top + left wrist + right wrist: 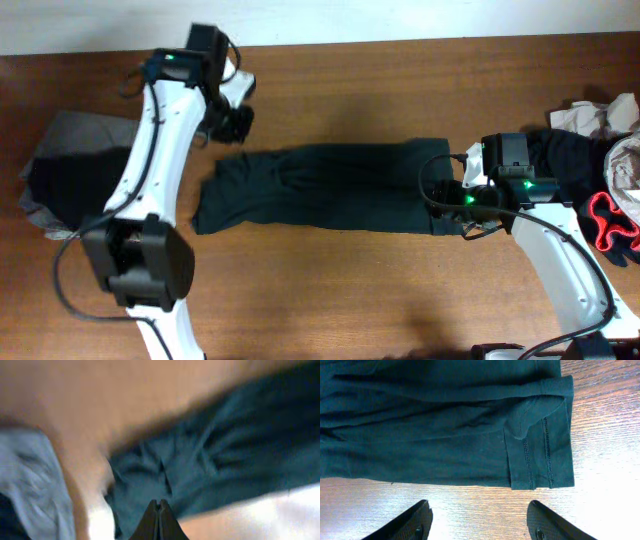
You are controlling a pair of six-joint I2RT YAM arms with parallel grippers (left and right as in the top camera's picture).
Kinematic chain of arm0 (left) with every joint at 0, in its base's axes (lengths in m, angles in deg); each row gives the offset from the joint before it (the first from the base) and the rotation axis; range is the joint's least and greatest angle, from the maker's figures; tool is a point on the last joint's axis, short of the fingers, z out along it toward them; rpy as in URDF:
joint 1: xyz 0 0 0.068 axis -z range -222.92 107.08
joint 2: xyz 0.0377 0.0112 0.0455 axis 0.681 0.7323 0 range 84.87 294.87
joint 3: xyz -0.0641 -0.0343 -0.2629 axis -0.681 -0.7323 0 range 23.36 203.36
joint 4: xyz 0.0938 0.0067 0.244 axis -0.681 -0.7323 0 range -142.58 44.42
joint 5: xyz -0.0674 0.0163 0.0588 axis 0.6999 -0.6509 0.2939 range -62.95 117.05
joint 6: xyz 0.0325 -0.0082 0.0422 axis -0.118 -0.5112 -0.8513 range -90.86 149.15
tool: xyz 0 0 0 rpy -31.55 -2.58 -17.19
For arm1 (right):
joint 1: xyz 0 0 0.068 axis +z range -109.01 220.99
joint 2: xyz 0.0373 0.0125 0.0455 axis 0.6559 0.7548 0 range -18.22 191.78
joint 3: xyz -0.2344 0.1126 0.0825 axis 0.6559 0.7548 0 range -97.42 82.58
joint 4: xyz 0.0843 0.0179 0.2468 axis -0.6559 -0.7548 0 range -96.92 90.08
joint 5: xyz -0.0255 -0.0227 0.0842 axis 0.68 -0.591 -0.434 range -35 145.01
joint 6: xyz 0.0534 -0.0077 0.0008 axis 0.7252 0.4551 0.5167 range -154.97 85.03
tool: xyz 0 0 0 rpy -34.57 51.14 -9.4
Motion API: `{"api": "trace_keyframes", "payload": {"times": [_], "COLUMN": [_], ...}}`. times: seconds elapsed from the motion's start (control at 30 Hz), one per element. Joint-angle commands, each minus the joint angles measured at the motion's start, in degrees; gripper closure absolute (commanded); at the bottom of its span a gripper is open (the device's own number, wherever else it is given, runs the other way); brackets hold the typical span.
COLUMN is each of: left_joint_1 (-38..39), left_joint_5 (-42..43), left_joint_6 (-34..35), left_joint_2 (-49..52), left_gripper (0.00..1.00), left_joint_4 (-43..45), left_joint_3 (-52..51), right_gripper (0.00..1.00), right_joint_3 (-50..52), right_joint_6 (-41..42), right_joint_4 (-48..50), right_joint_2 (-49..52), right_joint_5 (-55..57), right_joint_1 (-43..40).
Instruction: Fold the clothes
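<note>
The black T-shirt lies on the table as a long narrow strip, running left to right. My left gripper hovers just beyond its upper left corner. In the blurred left wrist view the gripper is shut with nothing in it, and the T-shirt spreads ahead of it. My right gripper is at the strip's right end. The right wrist view shows this gripper open over bare wood, a little short of the T-shirt's stitched hem.
A grey and black garment lies at the table's left edge, also in the left wrist view. At the right edge sits a pile of clothes, among them a red-trimmed piece. Bare wooden table runs along the front.
</note>
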Motion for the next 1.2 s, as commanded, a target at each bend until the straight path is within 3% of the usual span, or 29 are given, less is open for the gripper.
{"api": "trace_keyframes", "payload": {"times": [0.0, 0.1, 0.37, 0.67, 0.83, 0.93, 1.0, 1.1, 1.17], "left_joint_1": [-0.2, -0.1, 0.1, 0.1, 0.1, 0.1, 0.2, 0.7, 0.7], "left_joint_5": [0.8, 0.8, 0.8, 1.0, 0.8, 0.8, 0.8, 0.8, 0.8], "left_joint_6": [0.3, 0.3, 0.3, 1.7, 1.9, 1.9, 1.9, 1.8, 1.8], "left_joint_2": [1.1, 4.9, 10.4, 10.4, 10.4, 10.4, 10.4, 10.4, 10.4], "left_gripper": [0.99, 0.99, 0.99, 0.99, 0.99, 0.99, 0.99, 0.99, 1.00], "left_joint_4": [5.6, 12.1, 11.6, 0.6, -0.2, 0.9, 1.7, 1.9, 1.9], "left_joint_3": [-2.3, -6.9, -13.8, -17.4, -17.4, -17.4, -17.4, -17.4, -17.4], "right_gripper": [0.34, 0.34, 0.34, 0.34, 0.36, 0.59, 0.63, 0.62, 0.54], "right_joint_3": [-0.2, -0.2, -0.2, -0.2, -0.2, -0.2, -0.2, -0.2, -0.2], "right_joint_6": [-0.6, -0.6, -0.6, -0.6, -0.5, -0.3, -0.3, -0.3, -0.7], "right_joint_4": [0.2, -0.1, -0.5, 0.7, 5.9, 10.4, 15.7, 21.4, 25.4], "right_joint_2": [-0.4, -0.4, -0.4, -0.4, -0.4, -0.3, 0.7, 3.8, 7.2], "right_joint_5": [0.7, 0.7, 0.7, 0.7, 0.3, -0.4, -0.8, -0.8, -0.7], "right_joint_1": [-0.3, -0.3, -0.3, -0.3, -0.3, -0.3, -0.3, -0.3, -0.3]}}
